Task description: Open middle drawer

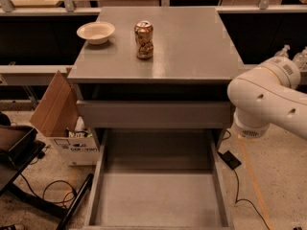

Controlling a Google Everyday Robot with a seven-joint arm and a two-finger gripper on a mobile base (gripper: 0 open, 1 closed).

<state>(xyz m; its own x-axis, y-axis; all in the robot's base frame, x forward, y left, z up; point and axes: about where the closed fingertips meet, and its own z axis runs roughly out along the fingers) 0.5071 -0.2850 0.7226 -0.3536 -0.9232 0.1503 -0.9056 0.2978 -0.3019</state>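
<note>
A grey cabinet (192, 42) stands in the middle of the camera view. A wide grey drawer (158, 195) is pulled far out toward me, and its empty box interior shows. By its place under the upper front it looks like the middle drawer. Above it the uppermost drawer's flat front (153, 115) sits just below a dark gap under the top. The lowest drawer is hidden. My white arm (266, 99) bends in from the right, beside the cabinet's right edge. My gripper shows faintly at the arm's lower end.
A white bowl (96, 32) and a dented can (143, 40) stand on the cabinet top. An open cardboard box (62, 123) sits on the floor at the left, next to a black stand (19, 152). Cables (240, 176) lie on the floor at the right.
</note>
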